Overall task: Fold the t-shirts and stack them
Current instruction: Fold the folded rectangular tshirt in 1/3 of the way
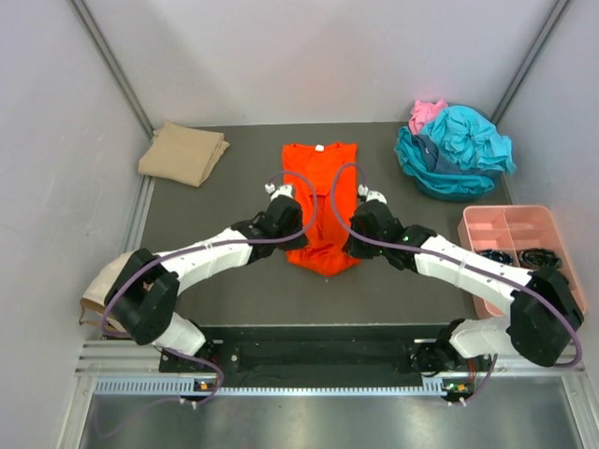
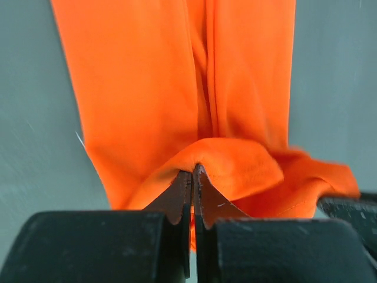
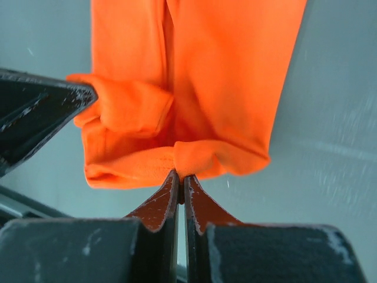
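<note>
Both left hand [image 2: 192,171] and right hand [image 3: 181,177] pinch orange t-shirt [image 1: 318,159], covering its sides.

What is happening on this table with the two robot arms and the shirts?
Both arms are working on the orange t-shirt, which lies mid-table with its collar at the far end. The left gripper and the right gripper are each shut on a bunched edge of it, one per side. A folded tan t-shirt lies at the far left corner. A heap of teal t-shirts with a pink t-shirt sits at the far right, not yet folded.
</note>
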